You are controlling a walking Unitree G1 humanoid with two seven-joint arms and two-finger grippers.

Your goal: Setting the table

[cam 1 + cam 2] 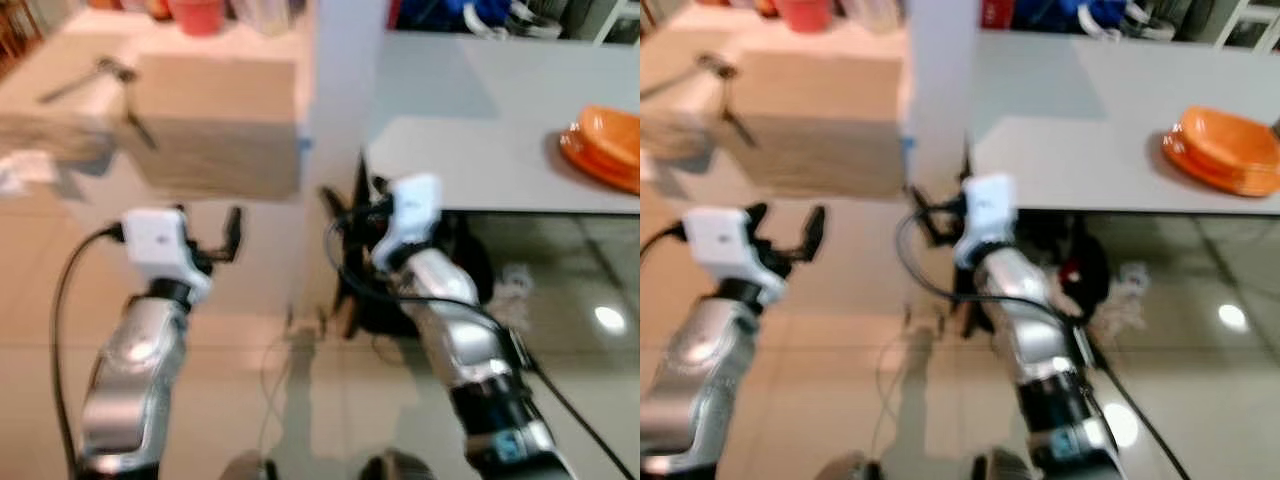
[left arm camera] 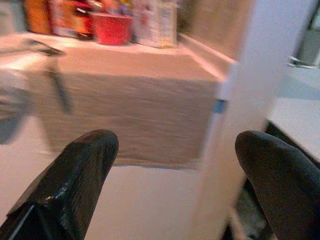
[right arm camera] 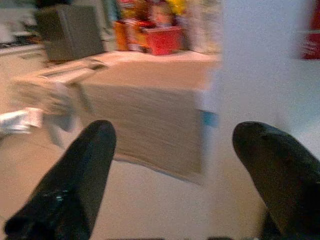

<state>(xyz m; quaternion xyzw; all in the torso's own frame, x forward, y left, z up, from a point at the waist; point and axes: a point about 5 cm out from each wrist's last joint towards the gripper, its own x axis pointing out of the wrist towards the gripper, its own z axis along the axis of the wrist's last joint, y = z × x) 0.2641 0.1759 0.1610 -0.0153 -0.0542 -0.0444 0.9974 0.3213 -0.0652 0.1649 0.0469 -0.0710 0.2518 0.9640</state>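
The counter (image 1: 1090,130) looks matt grey and smooth; the orange plates (image 1: 1225,150) have a plastic-like sheen (blurred); the floor (image 1: 590,330) tiles are glossy; the draped beige cloth is matt.

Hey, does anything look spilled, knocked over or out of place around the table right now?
Nothing stands out, though the views are blurred. The orange plates sit neatly stacked on the grey table near its right end. Both end effectors, left and right, are open and hold nothing, raised before the white pillar.
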